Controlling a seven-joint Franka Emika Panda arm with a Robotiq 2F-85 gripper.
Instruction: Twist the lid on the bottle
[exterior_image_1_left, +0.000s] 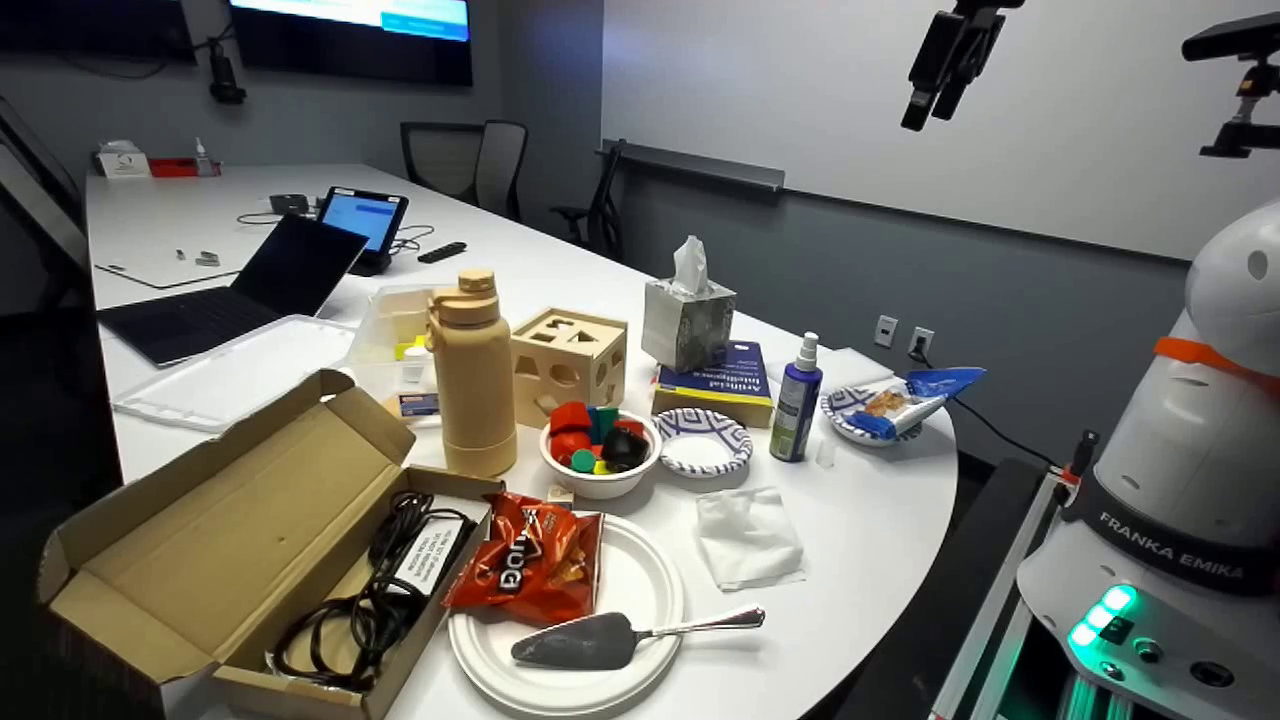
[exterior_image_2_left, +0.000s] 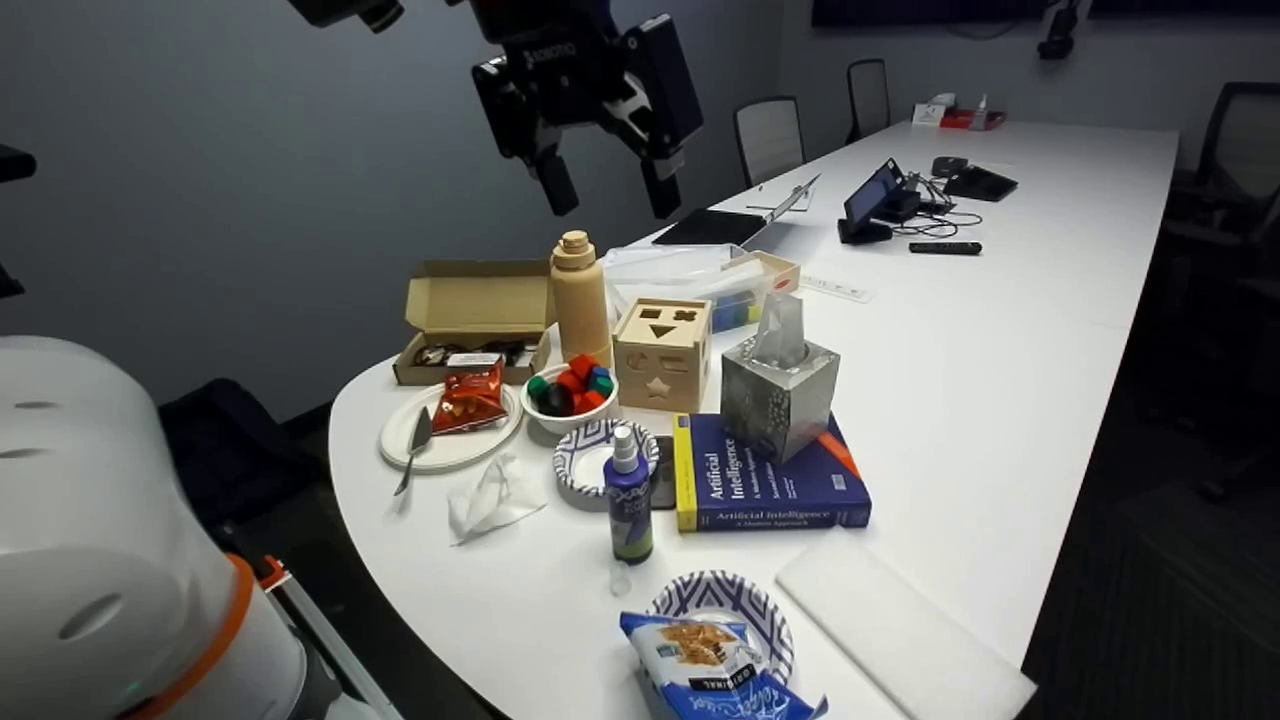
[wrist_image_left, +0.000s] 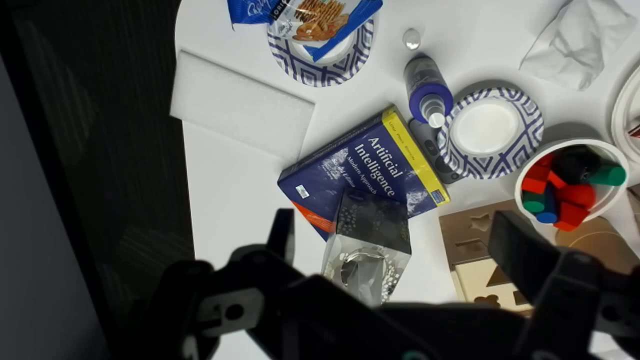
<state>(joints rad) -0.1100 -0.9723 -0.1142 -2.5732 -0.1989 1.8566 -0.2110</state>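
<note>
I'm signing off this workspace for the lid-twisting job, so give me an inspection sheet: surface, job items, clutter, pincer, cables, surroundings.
Surface: white table, its rounded end crowded.
Job items: tan bottle upright; lid on top, tightness cannot be told.
Clutter: bowl of blocks and wooden cube beside the bottle; tissue box on a book.
Pincer: open, above the table, nothing held.
Cables: black cable coiled inside the open cardboard box; black cord plugged into a wall outlet.
Surroundings: office chairs, whiteboard.
</note>
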